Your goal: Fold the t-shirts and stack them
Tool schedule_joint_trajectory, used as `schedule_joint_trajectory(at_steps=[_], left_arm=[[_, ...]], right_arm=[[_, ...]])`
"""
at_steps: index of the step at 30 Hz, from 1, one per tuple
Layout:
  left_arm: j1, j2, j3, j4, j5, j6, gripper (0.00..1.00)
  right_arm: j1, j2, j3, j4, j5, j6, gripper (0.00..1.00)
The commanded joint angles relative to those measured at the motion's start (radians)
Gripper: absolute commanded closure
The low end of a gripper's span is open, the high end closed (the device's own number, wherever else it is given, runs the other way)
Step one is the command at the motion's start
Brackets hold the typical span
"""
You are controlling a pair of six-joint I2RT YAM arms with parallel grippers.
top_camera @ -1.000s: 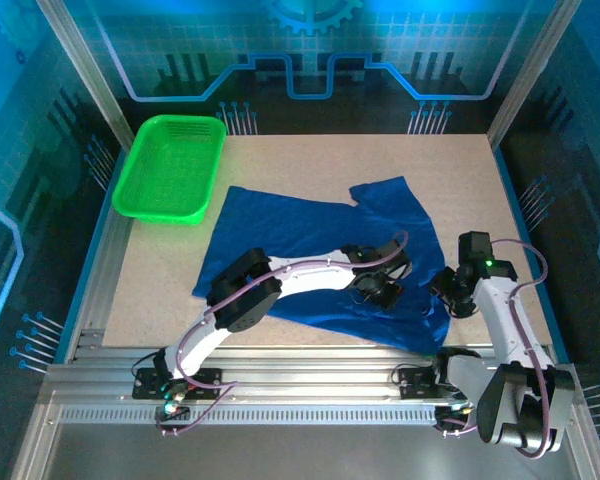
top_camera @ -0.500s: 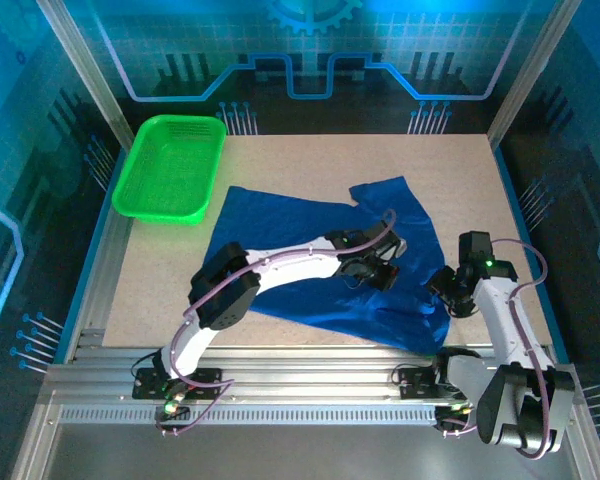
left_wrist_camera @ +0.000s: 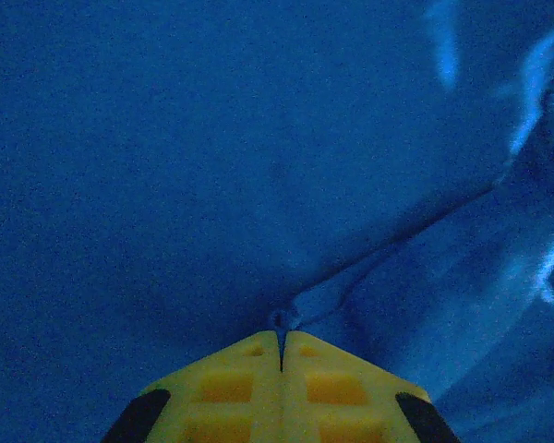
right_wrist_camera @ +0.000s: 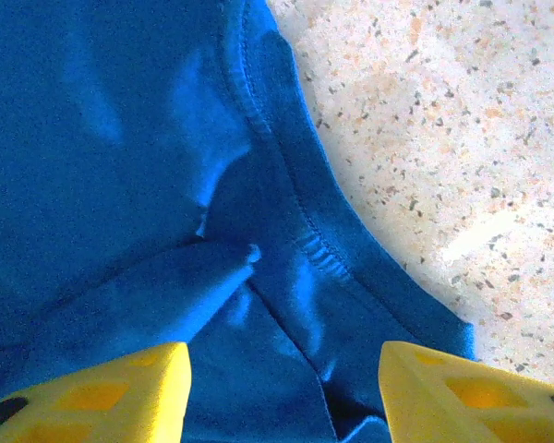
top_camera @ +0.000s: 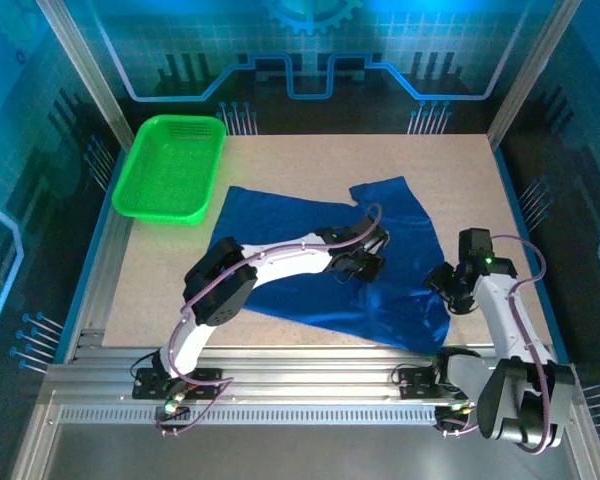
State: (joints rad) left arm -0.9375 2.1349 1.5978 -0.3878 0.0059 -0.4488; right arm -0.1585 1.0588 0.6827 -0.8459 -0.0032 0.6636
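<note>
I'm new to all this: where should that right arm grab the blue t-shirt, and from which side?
The stitched hem at the right corner of the t-shirt. It lies flat beside bare table, a firm edge, so the open right end effector would likely come down from above, one finger on each side.

The top camera looks down from above and behind the arm bases, taking in the whole counter (top_camera: 460, 180). The left wrist camera looks past the left pincer (left_wrist_camera: 282, 343), very near the shirt (left_wrist_camera: 166, 166). The right one looks past the right pincer (right_wrist_camera: 282, 369) at shirt edge and counter. All share the shirt.
</note>
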Motion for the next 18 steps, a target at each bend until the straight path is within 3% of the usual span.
schedule_joint_trajectory(at_steps=[1,11,18], left_arm=[[0.014,-0.035,-0.042,0.029,-0.070,-0.056,1.00],[0.022,-0.063,-0.108,0.036,-0.212,-0.117,1.00],[0.014,-0.069,-0.122,0.096,-0.183,-0.107,1.00]], right_arm=[[-0.013,0.027,0.026,0.031,-0.031,-0.016,0.43],[0.046,0.153,0.075,0.090,-0.063,-0.013,0.43],[0.101,0.181,0.065,0.123,-0.059,0.020,0.45]])
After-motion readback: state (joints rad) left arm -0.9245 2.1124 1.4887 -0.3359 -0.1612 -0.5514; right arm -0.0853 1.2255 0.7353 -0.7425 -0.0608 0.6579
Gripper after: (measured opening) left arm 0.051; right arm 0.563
